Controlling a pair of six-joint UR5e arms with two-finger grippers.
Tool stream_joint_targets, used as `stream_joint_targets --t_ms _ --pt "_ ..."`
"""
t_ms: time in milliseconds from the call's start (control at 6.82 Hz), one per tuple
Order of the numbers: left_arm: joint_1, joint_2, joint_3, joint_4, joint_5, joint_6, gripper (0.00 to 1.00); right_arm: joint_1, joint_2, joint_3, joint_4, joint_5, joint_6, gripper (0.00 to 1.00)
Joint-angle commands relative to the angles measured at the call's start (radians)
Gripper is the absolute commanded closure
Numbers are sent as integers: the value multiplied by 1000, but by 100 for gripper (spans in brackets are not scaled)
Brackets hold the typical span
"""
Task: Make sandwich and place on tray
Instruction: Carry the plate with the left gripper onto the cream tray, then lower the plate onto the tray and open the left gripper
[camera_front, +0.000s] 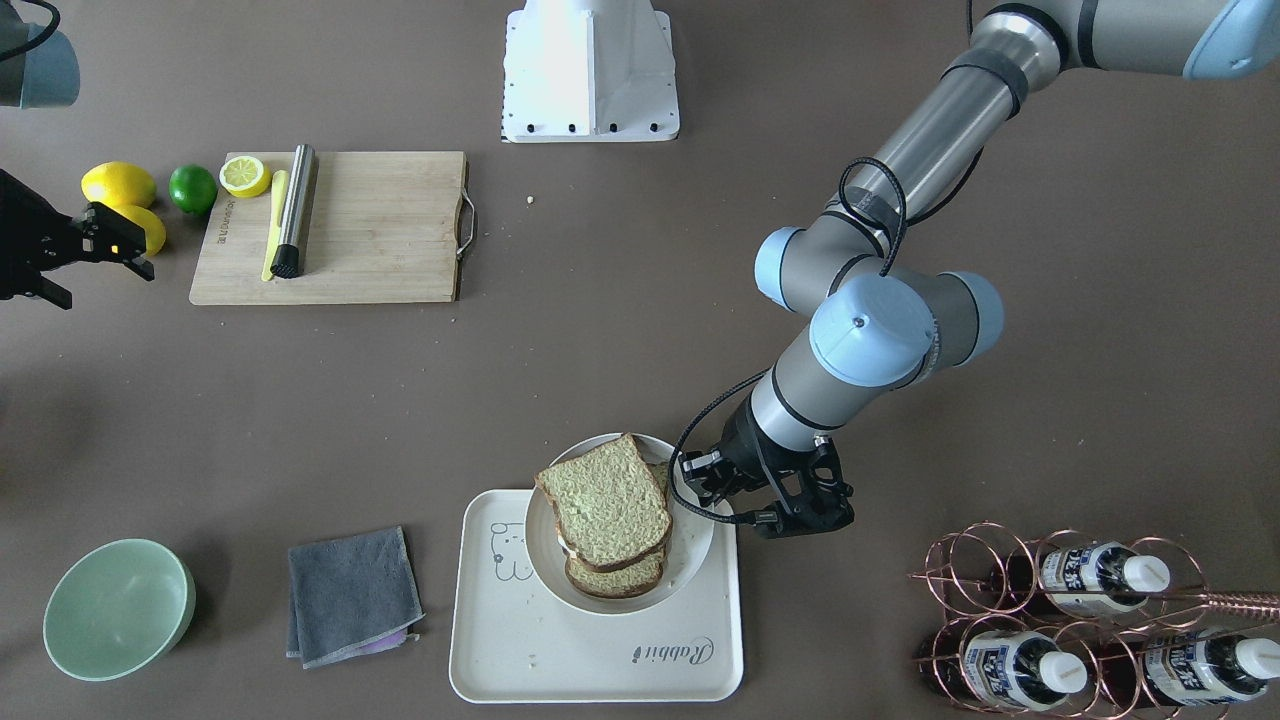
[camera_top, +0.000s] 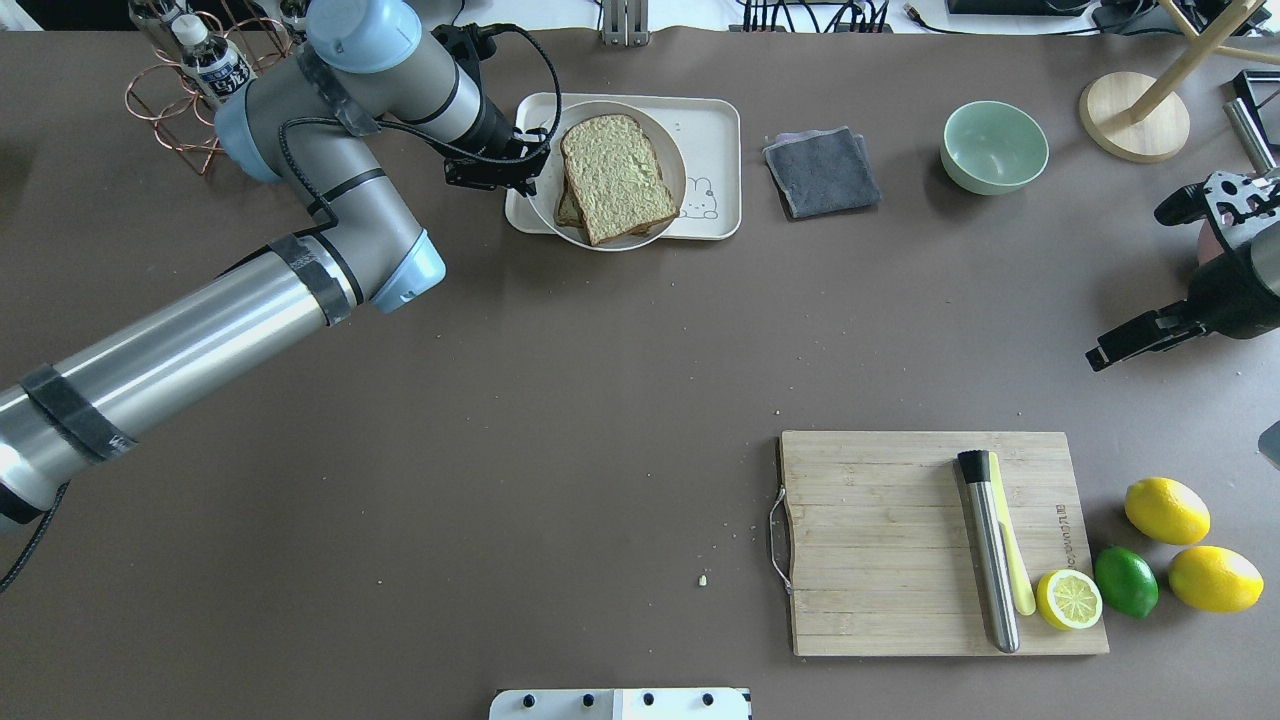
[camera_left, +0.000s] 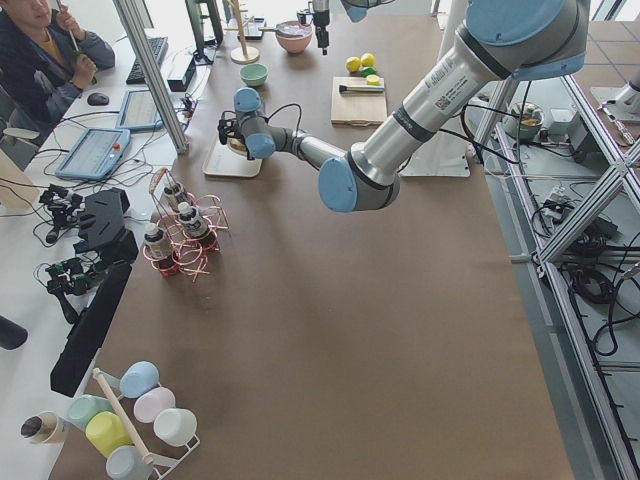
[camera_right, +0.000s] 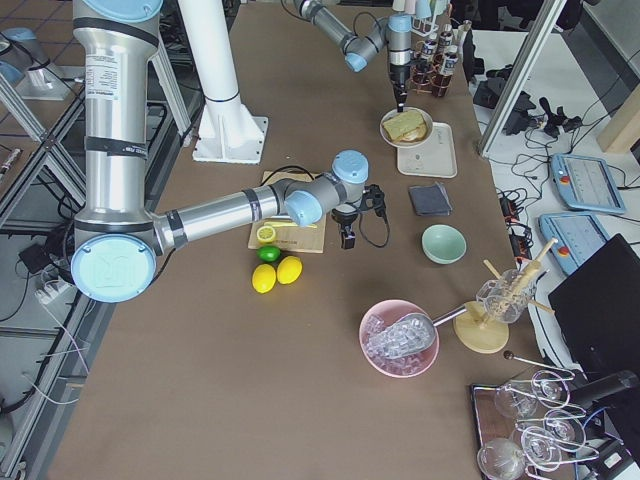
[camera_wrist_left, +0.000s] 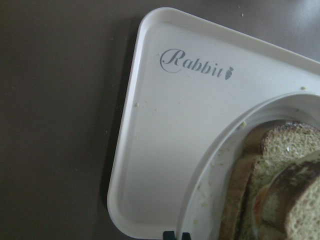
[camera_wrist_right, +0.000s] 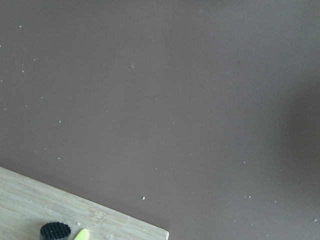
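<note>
Hanging over the tray (camera_front: 600, 660) with the left gripper (camera_front: 700, 480), at the corner nearer the robot on its left side, holding the rim of a round white plate (camera_front: 692, 550). Shows narrow jaws in the wrist view: dark fingertips (camera_wrist_left: 171, 235) almost together over the tray's edge, the plate's rim between them.

As for the sandwich (camera_front: 605, 505): lies on that plate, held up above the tray, over the half nearer the robot, with the plate rim reaching a little out over the tray's long edge there. Top bread slice turned a little against the lower slice. Bear drawing and "Rabbit" script uncovered on the tray beside the plate.

Holds the right gripper (camera_top: 1105, 352) well apart from the tray, far to the robot's right, over the brown table (camera_top: 600, 400); cannot tell the width of its jaws.

Just beside the tray on the robot's right, a folded grey towel (camera_front: 350, 595); farther from the tray on the same side, a green bowl (camera_front: 118, 608). Near the tray on the opposite side, a copper wire rack (camera_front: 1000, 570) with bottles (camera_front: 1100, 572). Well apart from the tray, toward the robot, a wooden cutting board (camera_front: 380, 230) with a metal rod (camera_front: 295, 210) and half a lemon (camera_front: 245, 175) on it, two lemons (camera_front: 118, 185) and a lime (camera_front: 192, 188) next to it.
</note>
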Motion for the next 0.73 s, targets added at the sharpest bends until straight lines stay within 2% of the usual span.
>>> stream_joint_targets --t_ms 0,587 --pt "-3 -62 138 -63 6 3 100 -8 4 6 1 0 0 0" --pt "0 -106 193 -79 58 -9 100 -25 4 6 3 -5 2 0"
